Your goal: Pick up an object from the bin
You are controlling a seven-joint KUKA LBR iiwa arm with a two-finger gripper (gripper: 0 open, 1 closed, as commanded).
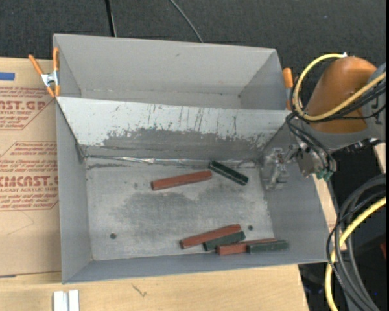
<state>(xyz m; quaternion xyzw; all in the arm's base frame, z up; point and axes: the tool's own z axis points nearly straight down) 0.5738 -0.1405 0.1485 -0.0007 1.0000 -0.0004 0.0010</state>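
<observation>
Dark green stick (229, 172) lies tilted just left of the gripper (275, 168), seemingly apart; spread or closed, can't tell.

Dark green bar (229, 172) lies flat, tilted, rear right.

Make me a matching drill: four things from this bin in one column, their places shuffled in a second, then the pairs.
Things:
1. long red-brown flat stick lying apart
2. short dark green stick, tilted
3. cluster of red-brown and dark green sticks
4. claw

Places:
A. by the right wall of the grey metal bin
B. bottom of the view
C. middle of the floor
D. between the long stick and the claw

Pairs: 1-C; 2-D; 3-B; 4-A
</observation>
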